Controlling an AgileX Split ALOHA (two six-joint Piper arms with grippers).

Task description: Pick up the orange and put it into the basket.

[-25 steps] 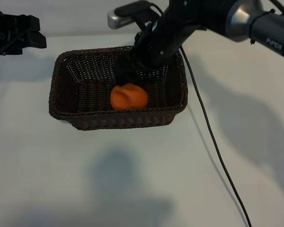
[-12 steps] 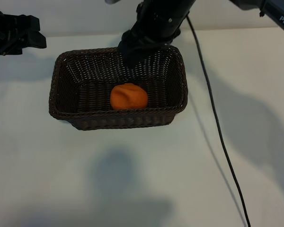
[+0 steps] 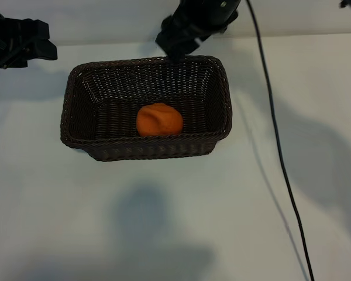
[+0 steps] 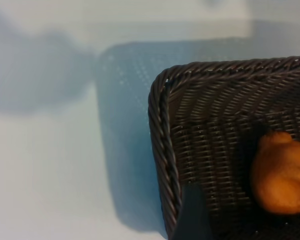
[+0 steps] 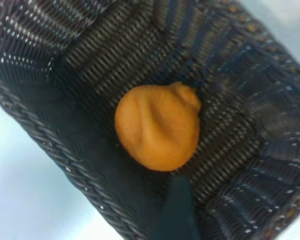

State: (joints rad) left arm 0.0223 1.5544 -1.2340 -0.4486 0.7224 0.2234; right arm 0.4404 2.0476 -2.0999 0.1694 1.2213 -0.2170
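The orange (image 3: 158,119) lies loose on the floor of the dark wicker basket (image 3: 146,139), near its front wall and touched by nothing. My right gripper (image 3: 176,47) hangs above the basket's back rim, open and empty. In the right wrist view the orange (image 5: 157,127) sits below in the basket (image 5: 65,160), past one dark fingertip (image 5: 176,210). My left gripper (image 3: 47,40) is parked at the far left, open and empty. The left wrist view shows a basket corner (image 4: 162,150), part of the orange (image 4: 282,172) and one fingertip (image 4: 191,215).
A black cable (image 3: 281,164) trails from the right arm down across the white table (image 3: 164,222) to the right of the basket. Arm shadows fall on the table in front and to the right.
My right gripper has risen out of the basket and drawn back past its rear rim. The orange stays where it lay. The left arm has not moved.
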